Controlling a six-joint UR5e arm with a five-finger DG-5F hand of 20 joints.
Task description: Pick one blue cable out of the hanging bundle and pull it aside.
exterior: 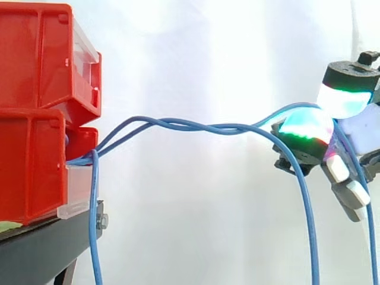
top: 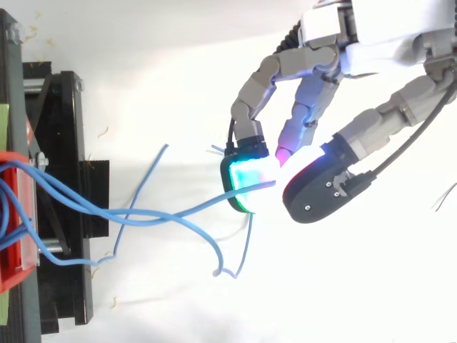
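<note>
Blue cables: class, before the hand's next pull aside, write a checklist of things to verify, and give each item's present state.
1. Hand grips one cable: ok. The held cable passes between a green pad and the thumb.
2. Held cable free of the others: not ok. A second cable twists round it midway.
3. Cables run into the red bins: ok.
4. Bins seated on the stand: ok.
5. Slack left in the held cable: cannot tell.
</note>
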